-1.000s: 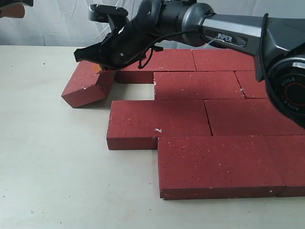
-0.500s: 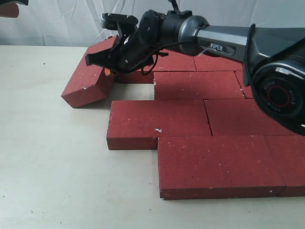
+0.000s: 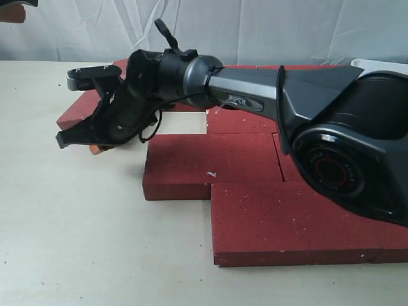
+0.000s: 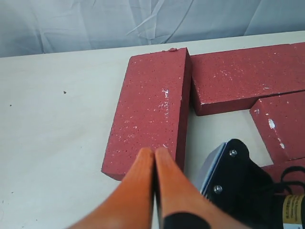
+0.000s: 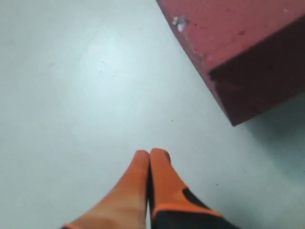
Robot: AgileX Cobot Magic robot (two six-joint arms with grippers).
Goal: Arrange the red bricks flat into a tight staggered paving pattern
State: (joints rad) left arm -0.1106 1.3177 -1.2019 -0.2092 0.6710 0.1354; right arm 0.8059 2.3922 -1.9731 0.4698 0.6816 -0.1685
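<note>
Several red bricks (image 3: 210, 159) lie flat in staggered rows, with the front one (image 3: 287, 220) nearest. One loose red brick (image 3: 73, 111) lies flat to the left of the back row (image 4: 238, 76), turned at an angle to it with a narrow gap between them; it also shows in the middle of the left wrist view (image 4: 150, 95). My right gripper (image 3: 67, 139) reaches across in front of that brick, low over the bare table, shut and empty (image 5: 150, 153). A brick corner (image 5: 228, 43) shows beside it. My left gripper (image 4: 155, 151) hovers shut, high at the far left, away from the loose brick.
The right arm's big joint (image 3: 338, 166) covers the paved rows on the right. An unfilled pocket (image 3: 182, 124) sits between the back row and the second row. Pale tabletop (image 3: 70, 223) stretches left and front. A white curtain (image 3: 287, 29) hangs behind.
The right gripper swung left and down off the loose brick to the table. The brick, tilted against the back row before, now lies flat and farther left.
</note>
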